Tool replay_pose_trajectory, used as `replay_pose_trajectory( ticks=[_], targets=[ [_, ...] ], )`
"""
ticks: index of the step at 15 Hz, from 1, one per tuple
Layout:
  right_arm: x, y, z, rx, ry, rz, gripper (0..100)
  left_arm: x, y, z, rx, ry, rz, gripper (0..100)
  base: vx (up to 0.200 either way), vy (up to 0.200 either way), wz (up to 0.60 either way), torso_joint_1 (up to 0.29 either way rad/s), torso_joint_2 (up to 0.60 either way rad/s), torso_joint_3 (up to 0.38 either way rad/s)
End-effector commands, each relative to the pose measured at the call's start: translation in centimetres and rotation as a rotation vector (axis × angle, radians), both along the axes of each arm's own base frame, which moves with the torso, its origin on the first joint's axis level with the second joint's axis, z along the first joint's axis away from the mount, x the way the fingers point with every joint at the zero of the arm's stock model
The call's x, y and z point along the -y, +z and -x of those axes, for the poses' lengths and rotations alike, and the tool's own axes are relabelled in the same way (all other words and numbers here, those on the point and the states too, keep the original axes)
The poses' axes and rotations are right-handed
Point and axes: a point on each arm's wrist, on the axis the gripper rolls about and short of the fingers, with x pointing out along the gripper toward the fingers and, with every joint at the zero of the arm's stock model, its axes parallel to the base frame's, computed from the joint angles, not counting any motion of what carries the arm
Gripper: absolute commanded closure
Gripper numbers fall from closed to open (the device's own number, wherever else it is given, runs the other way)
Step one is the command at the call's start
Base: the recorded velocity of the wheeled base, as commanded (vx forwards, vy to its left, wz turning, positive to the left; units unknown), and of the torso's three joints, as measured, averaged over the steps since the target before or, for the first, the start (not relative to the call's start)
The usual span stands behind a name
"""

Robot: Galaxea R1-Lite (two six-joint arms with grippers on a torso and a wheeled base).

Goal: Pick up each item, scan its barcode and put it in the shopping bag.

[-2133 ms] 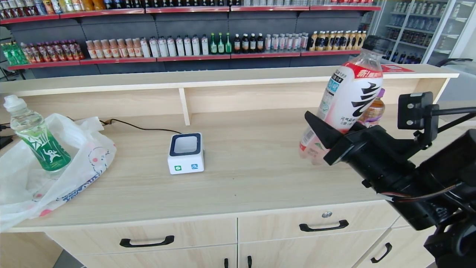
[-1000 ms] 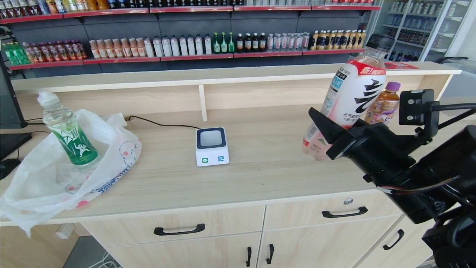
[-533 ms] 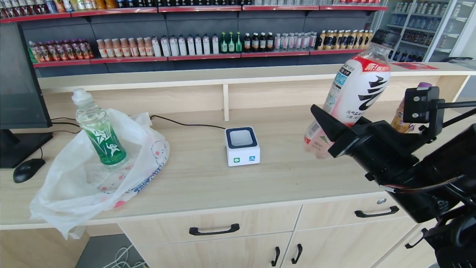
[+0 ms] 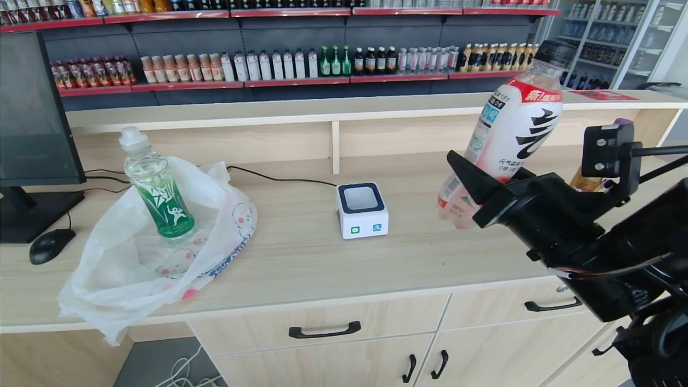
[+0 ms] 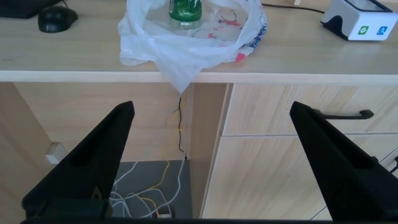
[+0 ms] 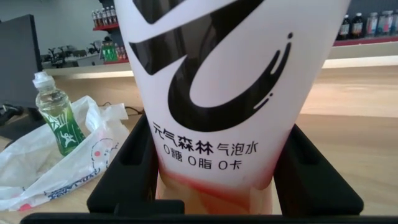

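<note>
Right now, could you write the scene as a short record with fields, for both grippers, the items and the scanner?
Right gripper: shut on white bottle, held tilted above the counter, right of the scanner
Left gripper: open, empty, low before the cabinet
Green bottle: upright in the shopping bag, counter's left
Scanner: mid-counter, nothing over it
To do: scan white bottle, then bag it

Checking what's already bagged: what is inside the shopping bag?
One clear bottle with a green label stands upright in the open shopping bag. The bag's crumpled folds cover part of its inside, so anything there cannot be seen.
</note>
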Motion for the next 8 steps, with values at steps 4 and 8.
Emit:
replay_pose_trajectory(
  ticks=[4, 8],
  targets=[
    [0.1, 1.3, -3.6, 0.127, 0.013, 0.071, 100, 0.0, 0.0, 0.0, 0.001, 0.001, -0.001, 0, 0.000, 0.000, 0.00, 0.000, 0.00, 0.000],
    [-0.6, 0.5, -6.2, 0.153, 0.026, 0.127, 100, 0.0, 0.0, 0.0, 0.001, 0.001, -0.001, 0, 0.000, 0.000, 0.00, 0.000, 0.00, 0.000]
  ],
)
